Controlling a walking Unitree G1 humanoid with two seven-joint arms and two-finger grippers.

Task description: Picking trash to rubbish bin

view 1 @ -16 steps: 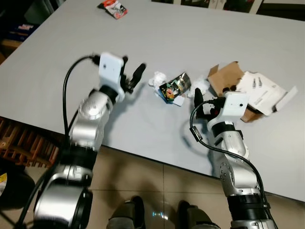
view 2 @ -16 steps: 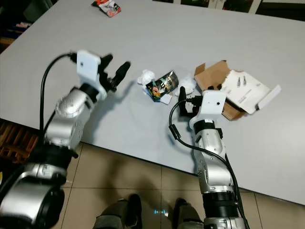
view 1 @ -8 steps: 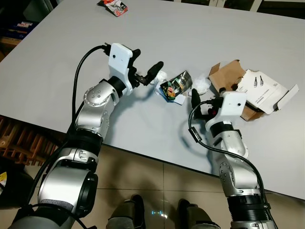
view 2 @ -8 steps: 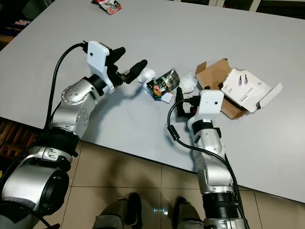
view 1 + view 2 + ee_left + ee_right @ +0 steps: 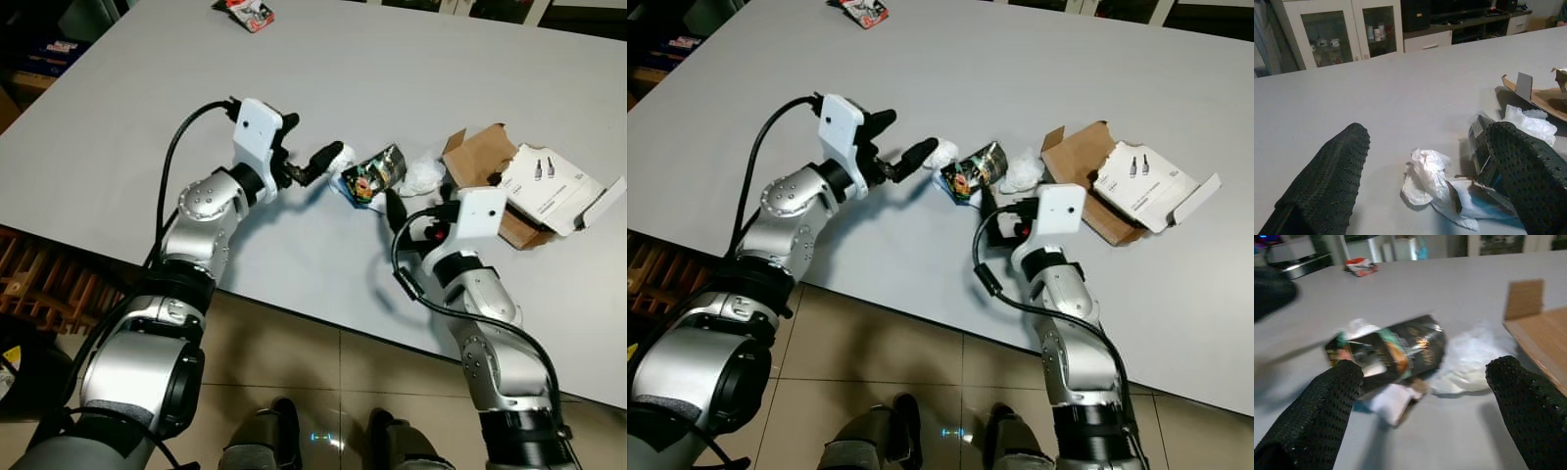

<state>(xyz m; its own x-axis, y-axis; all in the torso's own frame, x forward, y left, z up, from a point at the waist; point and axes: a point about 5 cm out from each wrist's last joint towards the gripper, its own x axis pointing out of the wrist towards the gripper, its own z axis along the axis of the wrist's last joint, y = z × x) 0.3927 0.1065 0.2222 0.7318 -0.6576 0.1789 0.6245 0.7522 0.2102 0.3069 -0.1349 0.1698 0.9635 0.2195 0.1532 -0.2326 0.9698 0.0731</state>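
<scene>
I am reaching my spread left gripper point(image 5: 911, 149) toward the crumpled white tissue point(image 5: 1426, 172); at its 3 o'clock, the shiny dark snack wrapper point(image 5: 975, 168) risks being nudged away.

Even, soft indoor light across the large grey matte table point(image 5: 460, 59), brightest toward its far edge; no hard glare, only a mild sheen. Soft shadows under both silver arms, falling toward the near edge. Floor below the near edge dimmer, dark clutter at the left barely readable. Head views sharp, slight wide-angle stretch at the corners. Left wrist view dim but fairly crisp: crumpled white tissue point(image 5: 1425, 174) in focus, black textured fingers point(image 5: 1327, 181) close and soft. Right wrist view motion-blurred throughout: shiny dark snack wrapper point(image 5: 1396, 350) smeared, small specular glints on its foil, brown cardboard box point(image 5: 1537, 323) edges soft.
</scene>
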